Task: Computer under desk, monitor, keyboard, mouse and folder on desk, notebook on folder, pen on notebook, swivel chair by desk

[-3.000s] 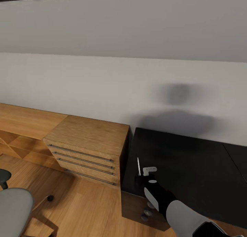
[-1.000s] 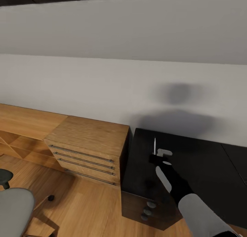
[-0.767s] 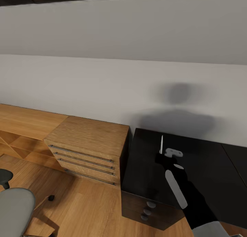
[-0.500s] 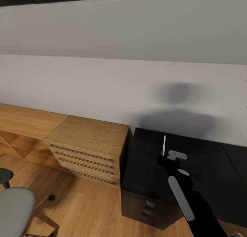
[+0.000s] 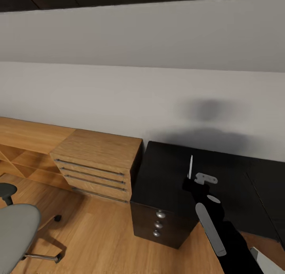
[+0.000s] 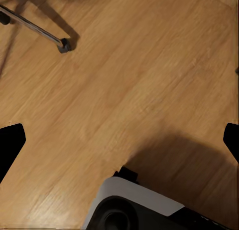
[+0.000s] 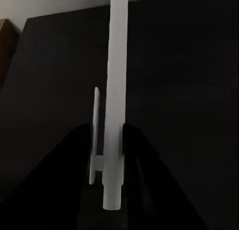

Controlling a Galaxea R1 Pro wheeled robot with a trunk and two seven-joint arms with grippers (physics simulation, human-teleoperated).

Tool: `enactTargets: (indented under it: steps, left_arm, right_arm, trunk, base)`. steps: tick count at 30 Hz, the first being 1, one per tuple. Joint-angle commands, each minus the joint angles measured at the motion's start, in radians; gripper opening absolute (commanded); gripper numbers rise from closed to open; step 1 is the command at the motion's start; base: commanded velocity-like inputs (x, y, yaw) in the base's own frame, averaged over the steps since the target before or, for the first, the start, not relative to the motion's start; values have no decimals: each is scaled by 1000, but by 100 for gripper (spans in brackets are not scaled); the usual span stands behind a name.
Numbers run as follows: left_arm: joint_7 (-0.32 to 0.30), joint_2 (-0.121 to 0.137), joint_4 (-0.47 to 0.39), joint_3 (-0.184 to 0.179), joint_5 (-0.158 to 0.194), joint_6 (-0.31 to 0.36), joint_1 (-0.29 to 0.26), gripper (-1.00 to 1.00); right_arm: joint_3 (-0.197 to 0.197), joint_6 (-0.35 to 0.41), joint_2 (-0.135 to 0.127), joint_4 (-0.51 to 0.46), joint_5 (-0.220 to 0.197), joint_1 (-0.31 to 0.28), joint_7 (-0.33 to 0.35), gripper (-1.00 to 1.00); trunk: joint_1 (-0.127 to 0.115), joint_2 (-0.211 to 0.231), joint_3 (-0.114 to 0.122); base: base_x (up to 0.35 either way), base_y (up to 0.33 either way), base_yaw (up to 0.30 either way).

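At eight o'clock in our head view sits the grey padded swivel chair (image 5: 16, 230) on the light wood plank floor (image 5: 99, 234), with one chrome leg (image 6: 35, 26) and its castor showing under our left wrist. Our left gripper (image 6: 119, 140) hangs over that floor with its dark fingertips (image 6: 10, 142) spread wide apart. Toward nine o'clock stands the light wood drawer unit (image 5: 97, 165). Beside it, at five o'clock, is the large black desk (image 5: 170, 179) with round silver knobs (image 5: 160, 214). Over its top, our right gripper (image 5: 193, 182) pinches the slim white pen (image 5: 190, 167), upright, fingers (image 7: 79, 155) closed against the barrel.
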Motion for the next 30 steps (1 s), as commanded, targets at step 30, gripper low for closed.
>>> enactTargets:
  steps: [30]
  left_arm:
    - [8, 1, 0, -8, 5, -5, -1, 100]
  right_arm:
    - [-188, -5, 0, 34, -13, -1, -8, -100]
  trunk:
    - [0, -1, 4]
  base:
    - [-101, -76, -119]
